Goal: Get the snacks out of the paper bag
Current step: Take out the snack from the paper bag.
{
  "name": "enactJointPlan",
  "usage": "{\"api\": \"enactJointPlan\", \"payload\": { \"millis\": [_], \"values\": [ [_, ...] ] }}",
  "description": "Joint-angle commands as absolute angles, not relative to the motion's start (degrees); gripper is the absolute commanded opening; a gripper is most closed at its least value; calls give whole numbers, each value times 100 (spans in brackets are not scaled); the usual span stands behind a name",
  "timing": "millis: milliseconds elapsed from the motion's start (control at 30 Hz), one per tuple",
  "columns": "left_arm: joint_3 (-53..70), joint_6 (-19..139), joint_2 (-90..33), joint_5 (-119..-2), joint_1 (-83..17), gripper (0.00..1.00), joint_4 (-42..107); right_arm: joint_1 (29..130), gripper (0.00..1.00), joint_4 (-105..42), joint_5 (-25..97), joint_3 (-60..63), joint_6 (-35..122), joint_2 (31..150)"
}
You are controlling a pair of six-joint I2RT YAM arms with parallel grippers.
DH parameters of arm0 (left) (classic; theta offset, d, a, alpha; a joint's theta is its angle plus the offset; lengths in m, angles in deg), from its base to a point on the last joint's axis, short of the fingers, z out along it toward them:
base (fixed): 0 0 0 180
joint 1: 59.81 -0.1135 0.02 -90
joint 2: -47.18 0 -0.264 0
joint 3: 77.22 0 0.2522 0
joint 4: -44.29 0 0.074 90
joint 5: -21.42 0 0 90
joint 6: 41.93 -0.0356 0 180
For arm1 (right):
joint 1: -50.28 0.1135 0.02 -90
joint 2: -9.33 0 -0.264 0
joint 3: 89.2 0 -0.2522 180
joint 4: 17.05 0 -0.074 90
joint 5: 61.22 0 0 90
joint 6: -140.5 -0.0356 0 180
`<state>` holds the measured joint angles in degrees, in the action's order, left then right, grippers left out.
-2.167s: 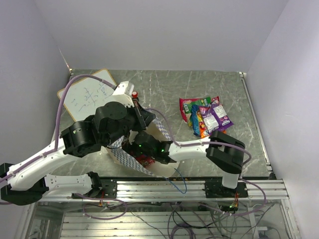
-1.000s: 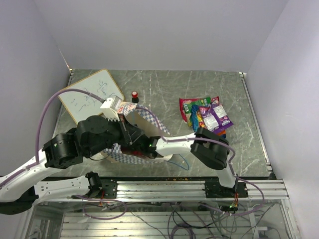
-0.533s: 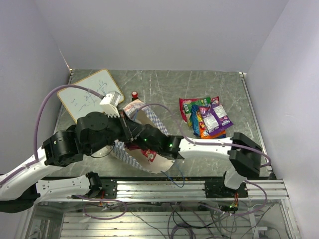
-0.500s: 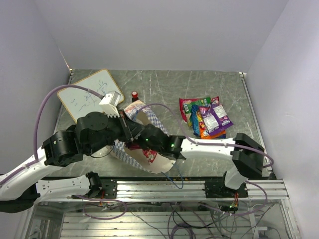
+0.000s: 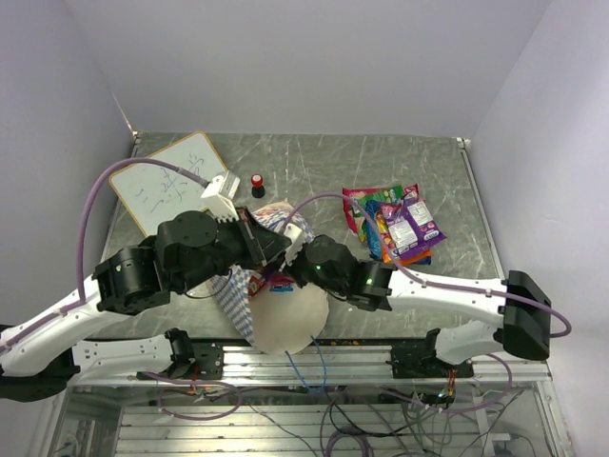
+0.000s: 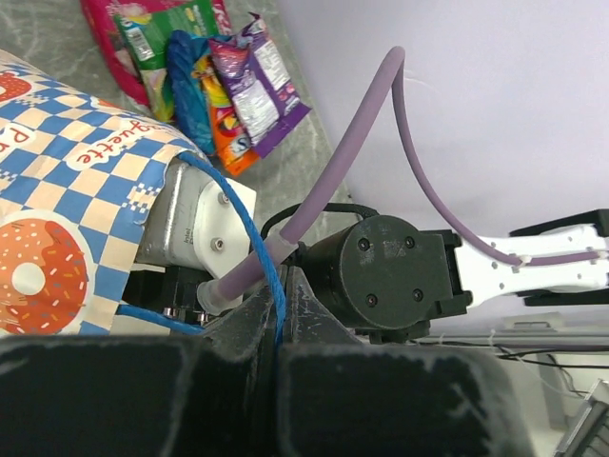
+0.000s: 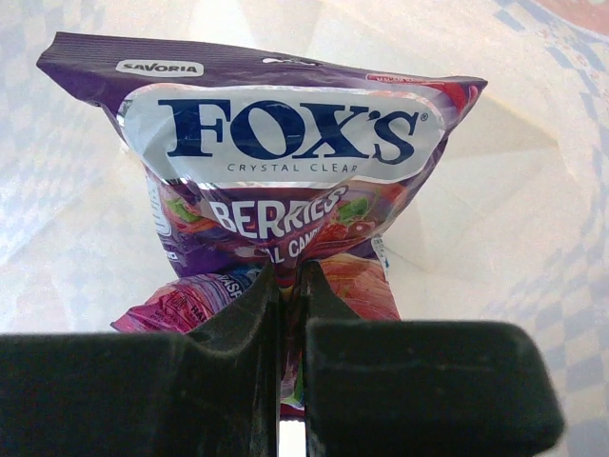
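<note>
Paper bag (image 5: 285, 324) sits near the front edge of the bench (image 5: 314, 171), held by its blue cord handle (image 6: 238, 214), which the left hand (image 6: 283, 286) pinches between pressed-together fingers. Inside the bag, the right hand (image 7: 288, 286) clamps a purple packet (image 7: 285, 181) by its lower part. Other snacks (image 5: 395, 224) lie piled on the bench, well to the right.

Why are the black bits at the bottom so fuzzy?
Right wrist view: right claw too close to the lens, blurry; purple foil candy packet sharp and glossy. Left wrist view: left claw blurry, cream checked paper bag crisp.
</note>
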<state>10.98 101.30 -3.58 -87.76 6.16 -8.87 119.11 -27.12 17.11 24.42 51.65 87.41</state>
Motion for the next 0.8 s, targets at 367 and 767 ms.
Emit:
{"api": "enactJointPlan", "payload": {
  "millis": [367, 767],
  "values": [
    [2114, 10140, -1169, -9487, 529, 7, -555, 11971, 0, -4764, 2502, 1619, 5478, 6552],
    [1824, 9733, -911, -8015, -1091, 7, -744, 11964, 0, -5867, 1788, 895, 4790, 6469]
  ]
}}
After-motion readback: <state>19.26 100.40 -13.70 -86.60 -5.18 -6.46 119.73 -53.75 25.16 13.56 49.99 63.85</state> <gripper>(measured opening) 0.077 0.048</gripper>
